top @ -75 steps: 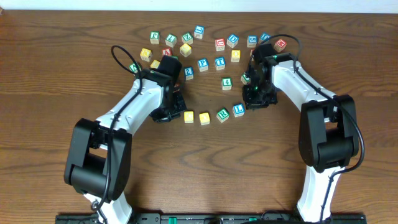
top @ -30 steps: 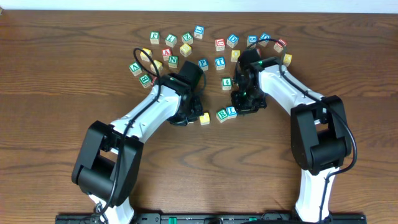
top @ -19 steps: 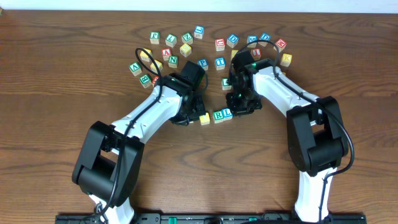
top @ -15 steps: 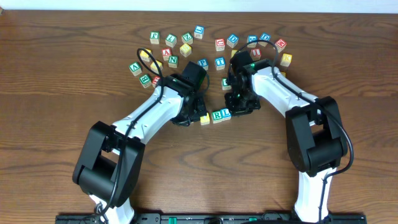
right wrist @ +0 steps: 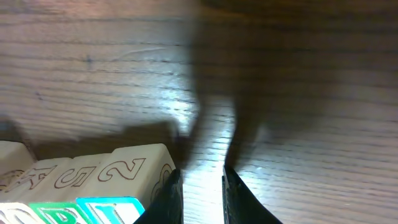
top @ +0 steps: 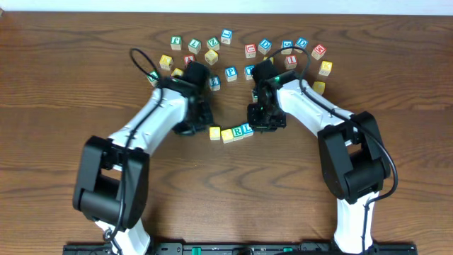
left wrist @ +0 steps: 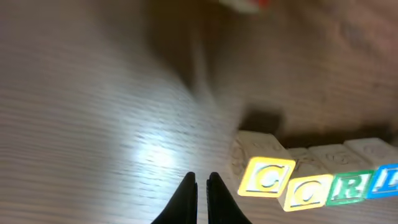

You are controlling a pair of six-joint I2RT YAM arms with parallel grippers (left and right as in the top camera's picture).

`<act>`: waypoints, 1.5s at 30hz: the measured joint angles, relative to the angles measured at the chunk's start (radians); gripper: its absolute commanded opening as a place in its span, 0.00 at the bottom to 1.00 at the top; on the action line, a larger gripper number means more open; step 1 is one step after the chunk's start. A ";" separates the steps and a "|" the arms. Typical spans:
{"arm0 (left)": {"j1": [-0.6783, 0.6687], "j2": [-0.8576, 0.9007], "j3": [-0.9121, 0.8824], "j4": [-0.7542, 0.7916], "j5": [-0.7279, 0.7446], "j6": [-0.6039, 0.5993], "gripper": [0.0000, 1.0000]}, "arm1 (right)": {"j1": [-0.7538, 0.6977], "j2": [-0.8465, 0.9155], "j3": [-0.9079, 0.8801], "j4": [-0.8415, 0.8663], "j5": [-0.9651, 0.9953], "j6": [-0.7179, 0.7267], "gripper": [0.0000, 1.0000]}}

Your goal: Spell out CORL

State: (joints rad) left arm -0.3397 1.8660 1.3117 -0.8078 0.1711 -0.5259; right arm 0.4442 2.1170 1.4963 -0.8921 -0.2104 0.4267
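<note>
The row of four small wooden alphabet cubes (top: 231, 132) lies on the brown wooden table (top: 71, 85) with its long axis running across, from one arm towards the other, and the next move depends on that line. At the row's left end sits the yellow-faced wooden cube with a C (left wrist: 266, 177). After it come the yellow-faced cube with an O (left wrist: 305, 191), the white-faced cube with a green R (left wrist: 347, 188) and, at the right end, the white-faced cube with a blue L (right wrist: 111, 208). They look to be touching side by side, though from above the row bends a little, the O sitting slightly nearer the robot than its neighbours. The left gripper (left wrist: 201, 180) hangs just beside the C end, its fingers pressed together on nothing, with the row off to its right. The right gripper (right wrist: 200, 174) is just beside the L end, its fingers a narrow slit apart with bare wood between them and nothing held, the row off to its left. Each arm is therefore nearest its own end of the row. Any tidying push would probably best run along the axis, inward from both ends; a shove across it could break up the word. The loose lettered cubes (top: 231, 72) lie beyond the row, on the side away from the robot.
</note>
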 measured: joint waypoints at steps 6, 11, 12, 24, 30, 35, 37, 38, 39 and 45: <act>0.012 -0.031 0.013 -0.039 0.015 0.108 0.08 | 0.003 0.001 0.000 0.016 0.000 0.028 0.16; -0.004 0.000 0.013 0.010 0.077 0.192 0.08 | 0.003 0.001 0.000 0.018 0.001 0.036 0.16; -0.005 0.008 0.013 0.012 0.092 0.201 0.08 | 0.003 0.001 0.000 0.018 0.000 0.037 0.16; -0.009 0.130 0.013 0.031 0.112 0.246 0.08 | 0.003 0.001 0.000 0.019 0.001 0.037 0.15; -0.027 0.130 0.013 0.031 0.107 0.246 0.08 | 0.003 0.001 -0.001 0.019 0.005 0.037 0.08; -0.066 0.130 0.013 0.031 0.089 0.251 0.08 | -0.001 0.001 -0.001 0.019 0.021 0.040 0.04; -0.077 0.130 0.013 0.031 0.086 0.261 0.08 | -0.003 0.001 -0.001 0.019 0.023 0.040 0.04; -0.081 0.130 0.013 0.032 0.089 0.263 0.08 | -0.004 0.001 -0.001 0.019 0.022 0.041 0.04; -0.082 0.130 0.013 0.034 0.092 0.265 0.08 | -0.004 0.001 -0.001 0.016 0.017 0.041 0.04; -0.087 0.130 0.013 0.037 0.093 0.266 0.08 | -0.003 0.002 -0.002 0.000 0.007 0.041 0.06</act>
State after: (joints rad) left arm -0.4263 1.9961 1.3243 -0.7712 0.2646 -0.2604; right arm 0.4408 2.1185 1.4948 -0.8917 -0.2031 0.4675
